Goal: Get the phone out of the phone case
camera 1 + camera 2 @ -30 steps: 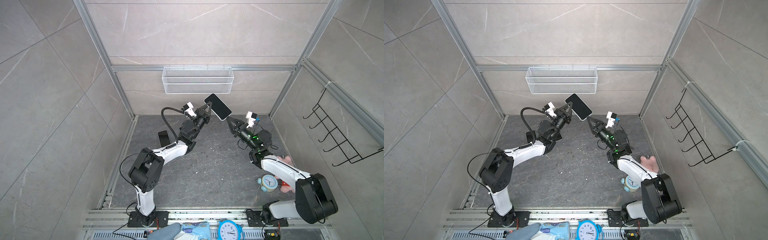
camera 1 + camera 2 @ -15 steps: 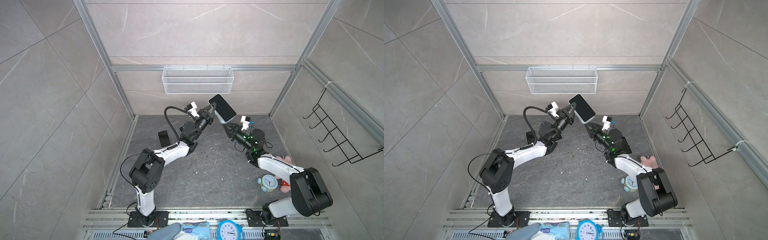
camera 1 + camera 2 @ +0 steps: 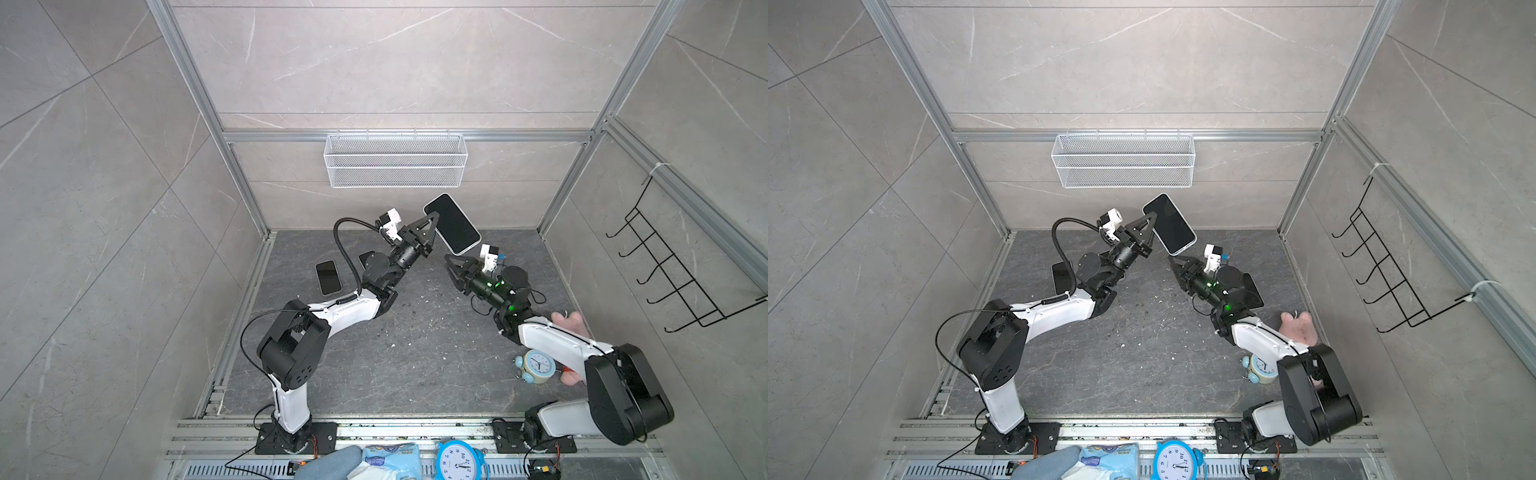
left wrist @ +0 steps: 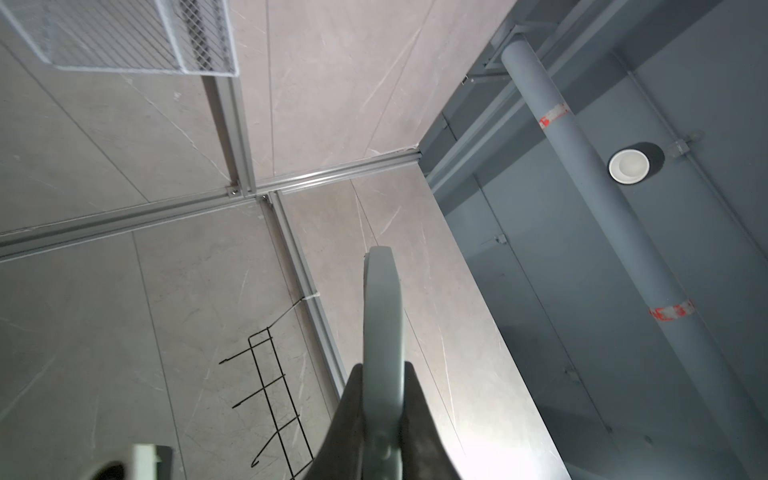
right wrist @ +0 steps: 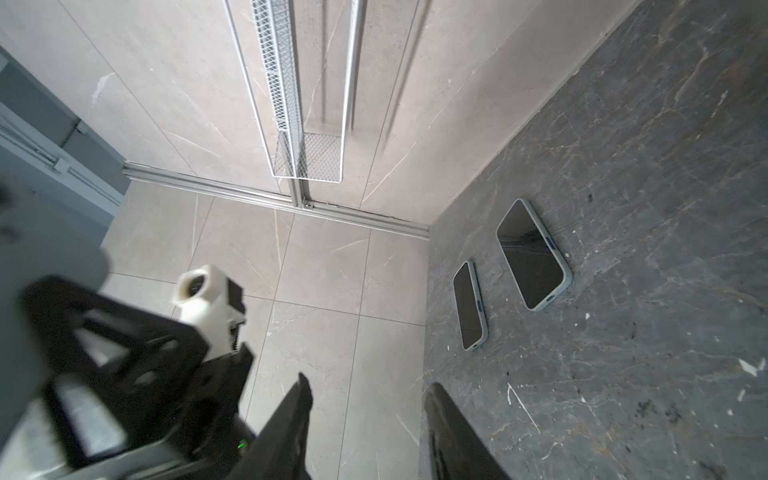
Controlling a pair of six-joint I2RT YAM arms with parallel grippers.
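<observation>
1. Backing away, the right gripper [image 3: 450, 269] has dropped from the lower end of the phone [image 3: 453, 224], where its tips sat a second ago. Its jaws have spread since then. The right wrist view shows the right gripper [image 5: 368, 386] parted, with nothing between the jaws.
2. The left gripper [image 3: 433, 219] stays clenched on one long edge of the phone and holds it raised above the floor [image 3: 415, 353], dark screen towards the top cameras. In the left wrist view the pale rim of the phone case [image 4: 382, 324] is pinched between its jaws.
3. A pale rim runs round the phone's lower corner in both top views, so the phone case looks to be on still. I judge that the last attempt did not free the phone and that the right arm is resetting for another try.
4. The phone's lower corner hangs just above the right tips, apart from them and not between them. Those jaws point past it towards the left wall, and on the floor near that wall two other phones [image 5: 532, 253] lie.
</observation>
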